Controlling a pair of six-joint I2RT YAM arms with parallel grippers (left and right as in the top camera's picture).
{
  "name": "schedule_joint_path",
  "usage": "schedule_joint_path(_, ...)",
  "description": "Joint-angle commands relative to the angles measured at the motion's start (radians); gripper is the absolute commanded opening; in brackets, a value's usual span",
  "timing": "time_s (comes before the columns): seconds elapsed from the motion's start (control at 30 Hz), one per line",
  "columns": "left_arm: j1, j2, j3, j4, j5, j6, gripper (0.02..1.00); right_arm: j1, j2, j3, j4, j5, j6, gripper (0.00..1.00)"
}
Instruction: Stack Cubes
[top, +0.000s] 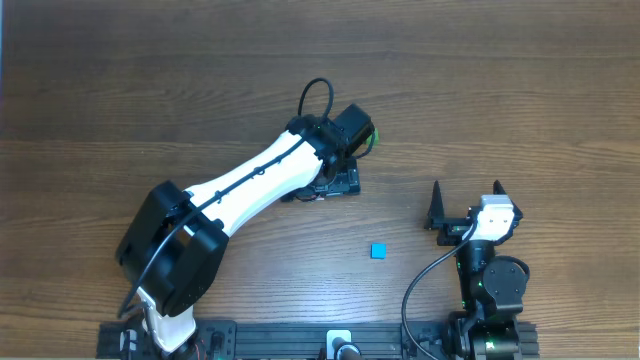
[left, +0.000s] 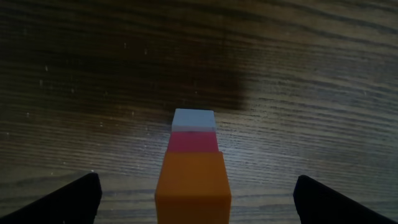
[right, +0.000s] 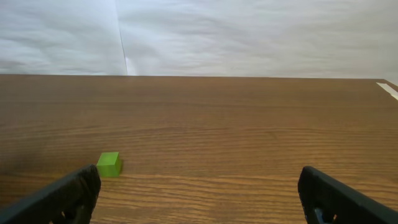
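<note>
Orange-red-white stack (left: 193, 168) L wrist; green cube (right: 109, 164) R.

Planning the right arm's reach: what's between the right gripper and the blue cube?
Nothing. The top view shows only bare table between the right gripper and the blue cube.

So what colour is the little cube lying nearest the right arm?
Blue. The cube shows best in the top view.
</note>
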Motion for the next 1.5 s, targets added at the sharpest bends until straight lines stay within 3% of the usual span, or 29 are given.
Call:
schedule_joint_path(0.03, 0.0, -0.078, 0.017, 0.007, -0.032, 0.003, 0.998, -0.006, -0.009, -0.008, 0.002, -0.008, -0.005, 0.993)
schedule_joint_path(0.33, 0.072, -0.383, 0.016, 0.019, -0.177, 0.011, 0.998, -0.006, -0.009, -0.008, 0.002, -0.008, -0.005, 0.993)
schedule_joint_path(0.5, 0.202, -0.578, 0.011, 0.042, -0.183, 0.108, 0.998, -0.006, -0.009, -0.008, 0.002, -0.008, -0.005, 0.993)
schedule_joint_path(0.7, 0.428, -0.829, -0.108, 0.18, -0.108, 0.266, 0.998, -0.006, -0.009, -0.008, 0.002, -0.008, -0.005, 0.991)
schedule_joint_path(0.87, 0.58, -1.14, -0.399, 0.391, -0.045, 0.425, 0.998, -0.006, -0.009, -0.008, 0.002, -0.008, -0.005, 0.993)
schedule_joint_path(1.13, 0.608, -1.515, -0.879, 0.666, 0.023, 0.575, 0.993, -0.006, -0.009, -0.008, 0.002, -0.008, -0.005, 0.993)
schedule_joint_path(1.33, 0.608, -1.715, -1.217, 0.922, 0.068, 0.581, 0.991, -0.006, -0.009, -0.008, 0.002, -0.008, -0.005, 0.993)
schedule_joint_path(1.5, 0.611, -1.795, -1.349, 1.008, 0.072, 0.613, 0.985, -0.006, -0.009, -0.008, 0.002, -0.008, -0.005, 0.991)
